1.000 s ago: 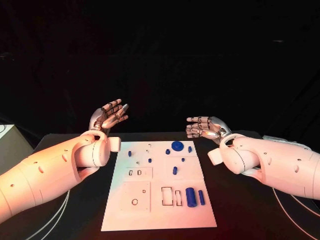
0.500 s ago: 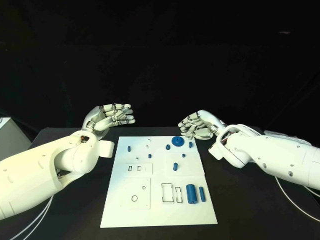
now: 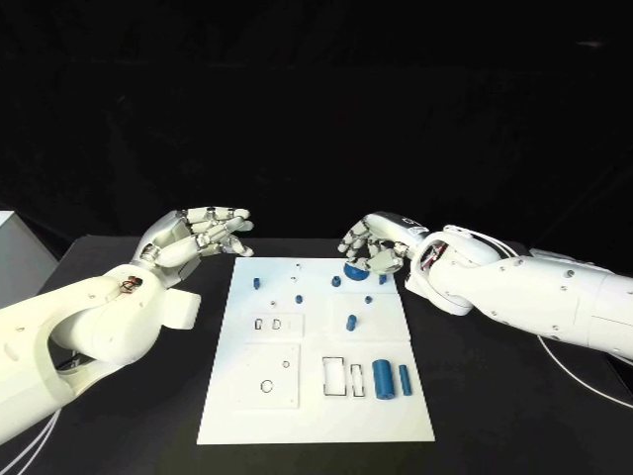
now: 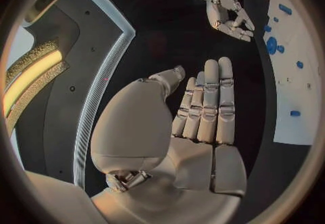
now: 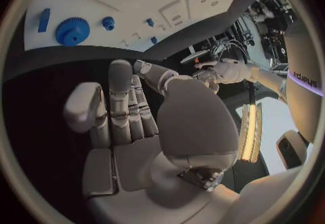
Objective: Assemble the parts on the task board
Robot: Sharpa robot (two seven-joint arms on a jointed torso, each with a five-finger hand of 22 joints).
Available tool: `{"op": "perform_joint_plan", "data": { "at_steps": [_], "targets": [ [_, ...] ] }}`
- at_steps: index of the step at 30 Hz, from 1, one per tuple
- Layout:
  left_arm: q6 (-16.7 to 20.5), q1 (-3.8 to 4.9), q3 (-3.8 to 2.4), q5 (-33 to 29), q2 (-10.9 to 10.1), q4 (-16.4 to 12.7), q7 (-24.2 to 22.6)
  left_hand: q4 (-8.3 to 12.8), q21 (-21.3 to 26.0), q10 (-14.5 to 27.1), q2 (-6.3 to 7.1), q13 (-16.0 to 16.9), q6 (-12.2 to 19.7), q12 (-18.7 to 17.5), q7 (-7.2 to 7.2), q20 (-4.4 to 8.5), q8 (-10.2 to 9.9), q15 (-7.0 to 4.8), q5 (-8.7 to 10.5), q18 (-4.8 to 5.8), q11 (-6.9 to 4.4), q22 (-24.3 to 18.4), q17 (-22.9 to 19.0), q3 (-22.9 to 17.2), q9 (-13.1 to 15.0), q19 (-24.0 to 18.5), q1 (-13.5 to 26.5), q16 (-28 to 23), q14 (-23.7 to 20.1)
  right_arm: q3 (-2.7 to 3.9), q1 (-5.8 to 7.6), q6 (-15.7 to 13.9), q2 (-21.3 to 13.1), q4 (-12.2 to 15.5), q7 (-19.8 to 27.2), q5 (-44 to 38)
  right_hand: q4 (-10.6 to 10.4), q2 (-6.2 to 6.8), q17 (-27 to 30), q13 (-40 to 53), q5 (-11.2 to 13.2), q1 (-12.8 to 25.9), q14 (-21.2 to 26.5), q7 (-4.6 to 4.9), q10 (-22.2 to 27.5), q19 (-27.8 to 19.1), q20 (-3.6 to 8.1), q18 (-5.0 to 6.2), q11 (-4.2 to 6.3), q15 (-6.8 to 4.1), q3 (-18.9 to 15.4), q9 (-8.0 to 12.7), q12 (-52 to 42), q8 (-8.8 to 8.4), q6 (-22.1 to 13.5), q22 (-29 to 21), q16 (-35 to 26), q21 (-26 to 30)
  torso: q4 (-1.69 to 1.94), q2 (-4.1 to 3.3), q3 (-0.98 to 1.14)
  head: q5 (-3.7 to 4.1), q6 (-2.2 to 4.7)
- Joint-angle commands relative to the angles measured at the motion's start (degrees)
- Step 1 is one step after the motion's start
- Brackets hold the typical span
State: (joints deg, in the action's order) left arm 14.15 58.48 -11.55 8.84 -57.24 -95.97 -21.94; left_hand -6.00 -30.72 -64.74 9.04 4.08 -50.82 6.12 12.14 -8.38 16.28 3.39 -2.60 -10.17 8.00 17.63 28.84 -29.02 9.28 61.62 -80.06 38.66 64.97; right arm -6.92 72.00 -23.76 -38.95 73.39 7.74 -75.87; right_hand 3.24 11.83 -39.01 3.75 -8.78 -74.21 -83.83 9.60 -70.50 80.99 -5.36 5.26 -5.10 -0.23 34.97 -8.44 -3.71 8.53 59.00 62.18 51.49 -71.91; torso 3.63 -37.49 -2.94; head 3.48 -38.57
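The white task board (image 3: pixel 281 406) lies in the middle of the black table. A round blue gear (image 3: pixel 357 270) sits at its far end, with small blue pegs (image 3: pixel 298 296) near it. A short blue cylinder (image 3: pixel 352 321) lies mid-board, and two longer ones (image 3: pixel 383 378) lie near the front right. My right hand (image 3: pixel 378 242) hovers over the far edge just above the gear, fingers apart and holding nothing. My left hand (image 3: pixel 203 233) is raised beyond the board's far left corner, also holding nothing. The wrist views show each palm bare: left hand (image 4: pixel 203 110), right hand (image 5: pixel 129 121), gear (image 5: pixel 72 30).
Rectangular and round recesses (image 3: pixel 339 378) mark the board's nearer half. A white box (image 3: pixel 3 247) stands at the table's far left edge. Black table surface runs along both sides of the board.
The left hand has risen and the right hand has come down, and both have tipped forward toward the board's far end. The right hand has moved left until it is over the blue gear.
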Motion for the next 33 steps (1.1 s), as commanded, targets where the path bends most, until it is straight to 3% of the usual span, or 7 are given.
{"op": "perform_joint_plan", "data": {
  "at_steps": [1, 5, 13, 19, 24, 33],
  "targets": [
    [-2.69, 0.04, -0.11, 0.83, -1.09, -1.56, 0.54, 0.17, -1.87, -0.34, 0.15, 0.07, -0.26, -0.3, -0.03, 0.18, -0.35, -0.07, -0.23, 0.03, -0.16, 1.21, 1.52, -0.2, 0.04, -0.25, 0.85, 2.5, -0.13, 0.04, 0.25, 1.01, 0.44, -0.17, -5.88, -10.98, -0.33, 0.85, -3.27, -0.05, 0.36, 0.33, -0.26, 0.4, 1.09, 0.78, -0.24, -0.9, -0.42, 0.45, 0.43, -0.16, 0.24, -0.42, -0.57, 3.55, 3.62, -2.53, 1.07, -1.14, -0.58, 0.68, -0.03],
    [-3.71, 0.02, -0.19, 0.95, -2.22, -2.9, 0.24, -1.17, -4.45, -0.3, 0.94, 0.21, 0.02, -0.43, -0.06, -0.02, -0.58, 0.03, -0.21, -0.01, -0.13, 2.91, 3.85, 0.71, 0.15, -0.69, 3.21, 6.53, -0.46, 0.04, 0.41, 2.55, 1.08, -0.57, -8.45, -15.32, -1.12, 1.91, -11.04, 0.01, 1.04, 0.49, -0.86, 0.36, 1.84, 2.73, -0.66, -2.03, -0.54, 0.61, 0.56, -0.65, 0.15, -0.62, -0.88, 10.86, 11.68, -7.62, 1.84, -1.67, -1.08, 1.19, -0.44],
    [-4.2, -0.13, -0.23, 1.68, -2.26, -3.45, 0.76, -1.97, -6.99, -0.8, 1.29, 0.78, 0.31, 0.42, -0.34, 0.05, -0.59, -0.23, -0.23, -0.21, -0.44, 4.41, 6.07, 2.11, 0.41, -0.27, 3.72, 11.11, -0.12, 0.04, 0.47, 6.19, 1.72, -0.61, -10.85, -19.13, -1.93, 2.97, -15.63, 0.03, 1.35, 0.86, -1.09, 0.16, 3.1, 3.89, -0.94, -2.67, -0.64, 0.81, -0.16, -1.1, 0.21, -0.73, -1.16, 14.95, 16.71, -10.42, 2.45, -2.27, -1.65, 1.82, -0.83],
    [-3.71, -0.21, -0.24, 2.23, -2.26, -3.35, 1.31, -2.19, -7.16, -0.71, 1.34, 0.87, 0.42, 0.57, -0.29, 0.0, -0.62, -0.16, -0.23, -0.15, -0.4, 4.56, 6.17, 2.35, 0.46, -0.72, 3.86, 11.31, -0.82, 0.02, 0.46, 8.88, 2.01, -0.78, -12.48, -21.04, -2.22, 3.19, -16.14, 0.02, 1.37, 0.89, -0.9, 0.03, 3.65, 3.91, -1.04, -2.72, -0.65, 0.87, -0.52, -1.27, 0.21, -0.78, -1.31, 15.43, 17.62, -10.76, 2.63, -2.68, -1.84, 2.37, -1.1],
    [-3.3, -0.23, -0.24, 2.35, -2.35, -3.36, 1.46, -2.22, -7.18, -0.67, 1.35, 0.88, 0.45, 0.58, -0.27, -0.01, -0.63, -0.15, -0.23, -0.15, -0.38, 4.57, 6.18, 2.39, 0.46, -0.79, 3.87, 11.33, -0.92, -0.06, 0.38, 10.68, 2.22, -1.0, -13.58, -22.03, -2.65, 3.5, -16.73, 0.0, 1.78, 1.06, -0.72, -0.02, 4.73, 3.83, -1.18, -2.74, -0.74, 0.99, -1.56, -1.33, 0.22, -1.2, -2.11, 15.73, 18.63, -10.99, 2.78, -2.94, -1.98, 2.41, -1.18],
    [-3.29, -0.24, -0.26, 2.41, -2.4, -3.46, 1.51, -2.25, -7.19, -0.61, 1.37, 0.89, 0.49, 0.58, -0.25, -0.02, -0.65, -0.13, -0.23, -0.14, -0.36, 4.59, 6.18, 2.44, 0.46, -0.86, 3.89, 11.35, -1.01, -0.13, 0.15, 12.01, 2.52, -1.52, -14.53, -22.9, -2.99, 3.35, -16.85, 0.04, 2.04, 1.12, -0.62, -0.05, 5.07, 3.76, -1.24, -2.72, -0.74, 1.02, -2.26, -1.47, 0.16, -1.14, -2.0, 15.8, 19.04, -11.05, 3.21, -3.57, -2.12, 2.66, -1.06]
  ]
}}
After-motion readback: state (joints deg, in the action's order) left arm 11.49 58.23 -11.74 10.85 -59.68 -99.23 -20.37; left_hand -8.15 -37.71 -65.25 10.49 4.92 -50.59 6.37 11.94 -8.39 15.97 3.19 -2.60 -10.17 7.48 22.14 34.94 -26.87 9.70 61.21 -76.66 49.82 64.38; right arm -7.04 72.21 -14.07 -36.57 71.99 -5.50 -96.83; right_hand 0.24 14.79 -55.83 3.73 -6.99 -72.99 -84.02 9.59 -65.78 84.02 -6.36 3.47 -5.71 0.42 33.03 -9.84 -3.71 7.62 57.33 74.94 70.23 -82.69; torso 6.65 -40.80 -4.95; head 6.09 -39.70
